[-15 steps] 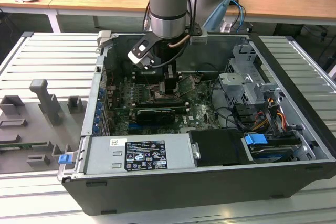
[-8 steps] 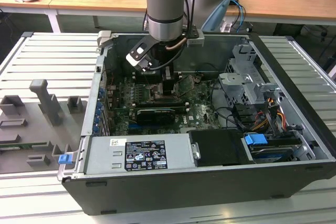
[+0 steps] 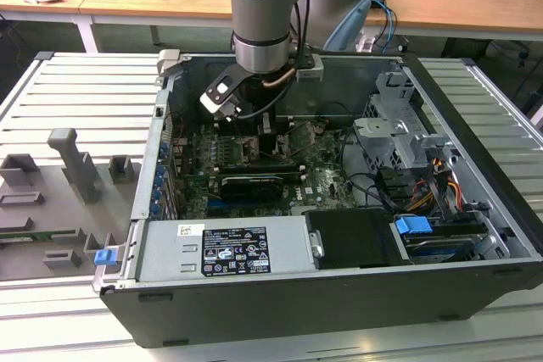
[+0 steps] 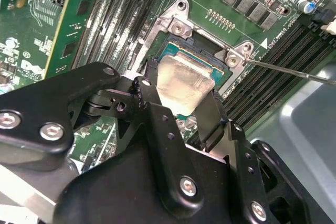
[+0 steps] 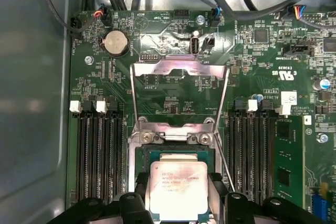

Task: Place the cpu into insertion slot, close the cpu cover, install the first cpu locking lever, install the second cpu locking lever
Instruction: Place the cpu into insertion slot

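You're pinching cpu (image 5: pixel 178 190) by opposite edges in gripper (image 4: pixel 181 97), hovering over slot (image 5: pixel 173 154). Likely light, stiff, fragile: keep level.

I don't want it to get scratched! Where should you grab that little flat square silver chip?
By its two opposite thin edges, coming straight down from above. The flat square silver chip lies level with its smooth top facing up, offering nothing to pinch there, and the black gripper is pinching those side edges this way.
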You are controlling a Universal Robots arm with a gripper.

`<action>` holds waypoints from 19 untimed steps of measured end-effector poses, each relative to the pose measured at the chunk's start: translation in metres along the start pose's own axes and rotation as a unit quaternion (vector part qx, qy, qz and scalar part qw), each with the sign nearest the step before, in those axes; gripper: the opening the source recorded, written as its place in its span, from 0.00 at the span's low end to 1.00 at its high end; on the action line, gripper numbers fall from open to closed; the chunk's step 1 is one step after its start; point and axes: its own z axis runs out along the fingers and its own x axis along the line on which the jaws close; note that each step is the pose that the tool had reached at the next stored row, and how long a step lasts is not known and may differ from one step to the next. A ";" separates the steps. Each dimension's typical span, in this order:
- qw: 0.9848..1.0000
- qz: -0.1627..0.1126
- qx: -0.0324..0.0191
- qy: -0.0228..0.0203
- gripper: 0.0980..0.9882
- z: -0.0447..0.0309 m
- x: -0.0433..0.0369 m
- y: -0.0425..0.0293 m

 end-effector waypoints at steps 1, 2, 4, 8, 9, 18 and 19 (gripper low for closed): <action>1.000 0.000 0.000 0.000 0.48 0.0011 0.0003 0.0000; 1.000 0.000 0.000 0.000 0.48 0.0018 0.0005 -0.0001; 1.000 0.000 0.000 0.000 0.48 0.0041 0.0008 -0.0003; 1.000 0.000 0.000 0.000 0.48 0.0053 0.0010 -0.0004; 1.000 0.000 0.000 0.000 0.48 0.0053 0.0009 -0.0004; 1.000 0.000 0.000 0.000 0.57 0.0017 0.0011 -0.0001; 1.000 0.000 0.000 0.000 0.57 -0.0016 0.0011 0.0001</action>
